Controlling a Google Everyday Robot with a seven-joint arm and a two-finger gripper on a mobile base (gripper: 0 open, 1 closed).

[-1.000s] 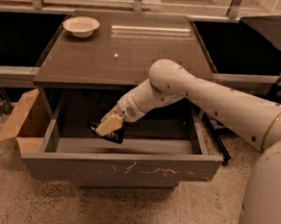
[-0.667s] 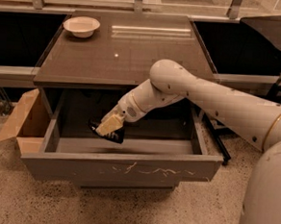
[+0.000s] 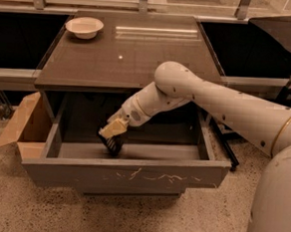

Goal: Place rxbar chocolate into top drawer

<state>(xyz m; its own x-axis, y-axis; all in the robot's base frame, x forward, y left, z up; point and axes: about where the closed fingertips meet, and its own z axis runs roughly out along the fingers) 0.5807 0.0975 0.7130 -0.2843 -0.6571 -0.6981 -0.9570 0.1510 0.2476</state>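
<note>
The top drawer is pulled wide open below the brown tabletop; its grey front panel carries whitish scratches. My gripper reaches down into the left half of the drawer from the right. It is opening to release the rxbar chocolate, a small black bar that is tilted under the pale fingers, just above the drawer floor and near the inside of the front panel. Part of the bar is hidden by the gripper.
A white bowl sits on the far left corner of the tabletop. A brown cardboard box stands on the floor against the drawer's left side. My arm crosses over the drawer's right half.
</note>
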